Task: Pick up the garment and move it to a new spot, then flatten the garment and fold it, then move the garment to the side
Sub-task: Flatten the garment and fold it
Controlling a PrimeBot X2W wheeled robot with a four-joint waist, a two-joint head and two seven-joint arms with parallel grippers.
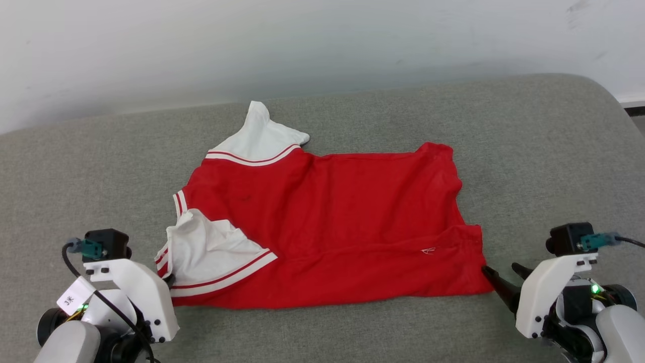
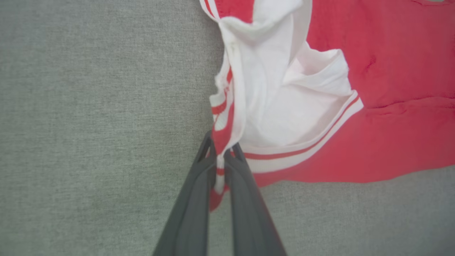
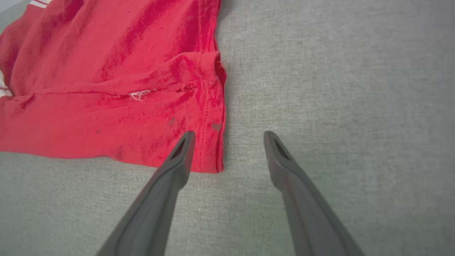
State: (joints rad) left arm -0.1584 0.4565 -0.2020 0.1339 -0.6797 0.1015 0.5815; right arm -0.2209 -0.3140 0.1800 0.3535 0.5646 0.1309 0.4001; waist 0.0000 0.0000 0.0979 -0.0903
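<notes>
Grey upholstery (image 1: 529, 151) — red, white-sleeved garment (image 1: 342, 217)

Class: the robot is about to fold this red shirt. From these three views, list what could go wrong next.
1. The left gripper pinches only the striped trim at the red shirt's edge; a thin hold may slip on lifting.
2. The right gripper is open, straddling the hem corner; lifting now could drag the shirt unevenly.
</notes>
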